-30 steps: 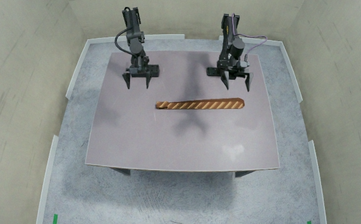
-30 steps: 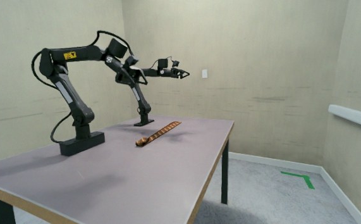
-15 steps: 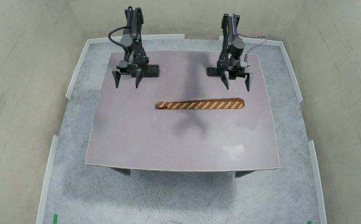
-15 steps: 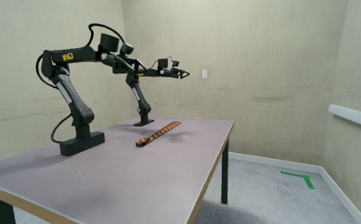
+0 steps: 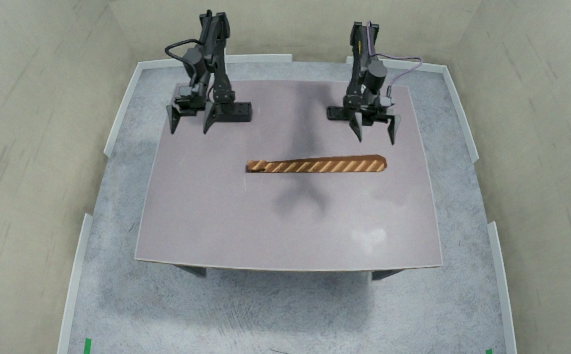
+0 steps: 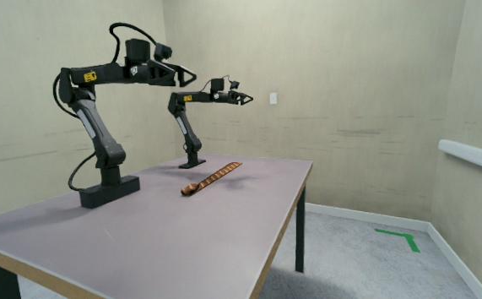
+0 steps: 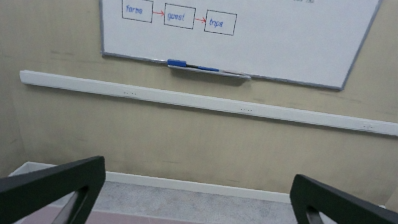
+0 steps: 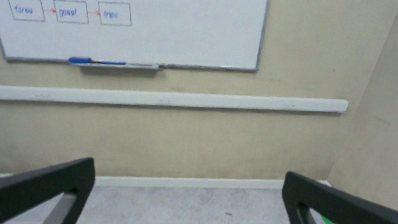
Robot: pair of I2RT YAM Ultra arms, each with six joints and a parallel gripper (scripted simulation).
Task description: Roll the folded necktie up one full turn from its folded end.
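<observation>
The brown striped necktie [image 5: 328, 164] [image 6: 219, 174] lies on the table [image 5: 211, 220] [image 6: 153, 236]. At its narrower end is a small, low, thick bundle [image 5: 257, 165] [image 6: 190, 188], at the left in the top view and nearest in the exterior view. How many turns it has cannot be told. The rest runs out flat and nearly straight to a wider end. My right gripper [image 5: 189, 132] [image 6: 189, 81] [image 8: 190, 175] is open and empty, high behind the bundle's side. My left gripper [image 5: 376, 142] [image 6: 249, 99] [image 7: 199, 176] is open and empty, high behind the tie's wide end.
The right arm's base [image 5: 236, 112] [image 6: 111, 192] and the left arm's base [image 5: 337, 114] [image 6: 192, 164] stand along the table's back edge. Arm shadows fall across the table beside the tie. Both wrist views face a wall with a whiteboard [image 7: 240, 45] [image 8: 200, 35].
</observation>
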